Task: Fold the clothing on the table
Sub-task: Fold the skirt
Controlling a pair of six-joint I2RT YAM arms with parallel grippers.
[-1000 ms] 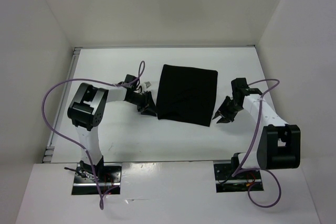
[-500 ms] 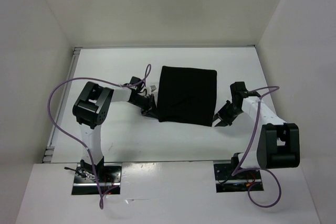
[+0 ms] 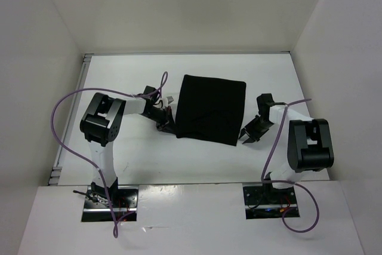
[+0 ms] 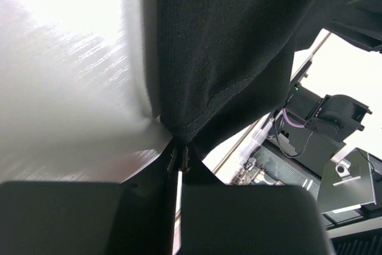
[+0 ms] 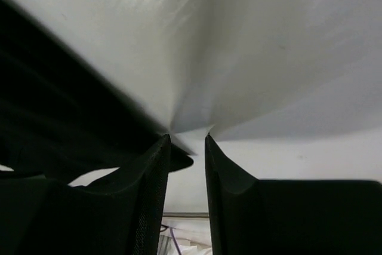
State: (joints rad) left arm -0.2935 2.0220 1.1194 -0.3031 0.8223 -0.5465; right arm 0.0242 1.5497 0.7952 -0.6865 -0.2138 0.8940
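Jaws of the left gripper (image 4: 178, 158) clench the clothing's (image 3: 210, 108) corner; right gripper (image 5: 186, 141) jaws stand parted, empty, down at the desk (image 3: 119, 76) beside it.

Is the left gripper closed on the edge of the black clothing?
Yes, in the left wrist view the left gripper is shut, with the hem of the clothing pinched in it.

- L gripper (image 3: 168, 127): jaws apart 1 s ago; now closed on lower-left corner of clothing (image 3: 212, 108), hem pinched between tips.
- That corner: drawn slightly toward frame left.
- R gripper (image 3: 247, 137): lowered, still just beside garment's lower-right corner.
- R arm elbow (image 3: 307, 144): moved up-left from lower right of frame.
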